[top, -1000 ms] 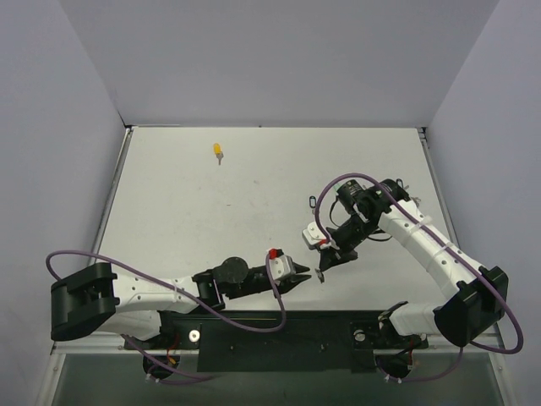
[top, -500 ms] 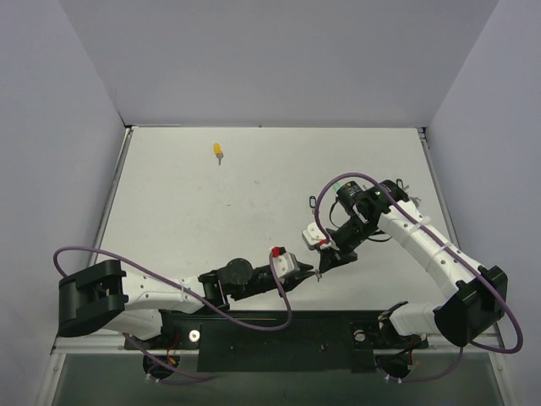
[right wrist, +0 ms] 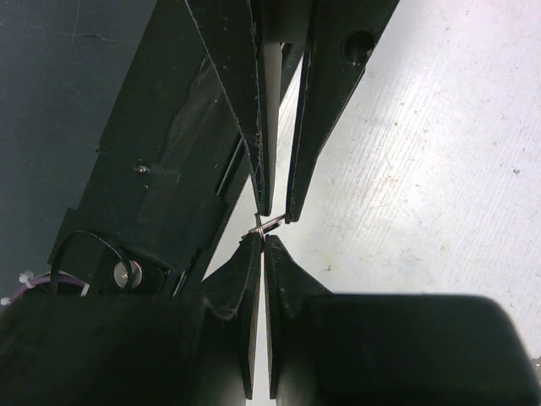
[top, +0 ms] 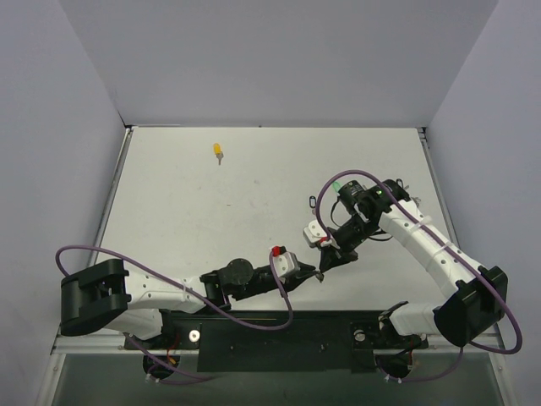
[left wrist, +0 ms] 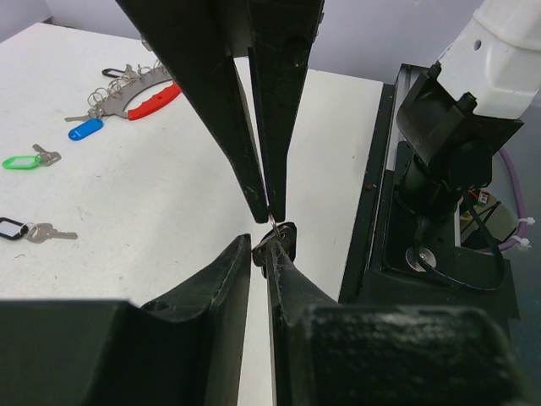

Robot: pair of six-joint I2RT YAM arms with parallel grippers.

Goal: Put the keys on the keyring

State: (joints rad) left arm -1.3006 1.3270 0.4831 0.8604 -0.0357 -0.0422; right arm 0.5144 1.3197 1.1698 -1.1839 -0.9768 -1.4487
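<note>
Right gripper [right wrist: 262, 238]: fingers pressed together on the thin silver blade of a black-headed key [left wrist: 284, 237], held above the near edge of the table [top: 186, 211]. Left gripper [left wrist: 259, 250]: fingers a narrow gap apart at the same key, tip to tip with the right; whether they clamp it cannot be told. The red keyring [left wrist: 156, 97], a blue key [left wrist: 84, 128] and a green key [left wrist: 21, 161] lie together on the white table; a yellow key [top: 218, 151] lies well apart. Plain pale walls [top: 270, 59] enclose the table.
</note>
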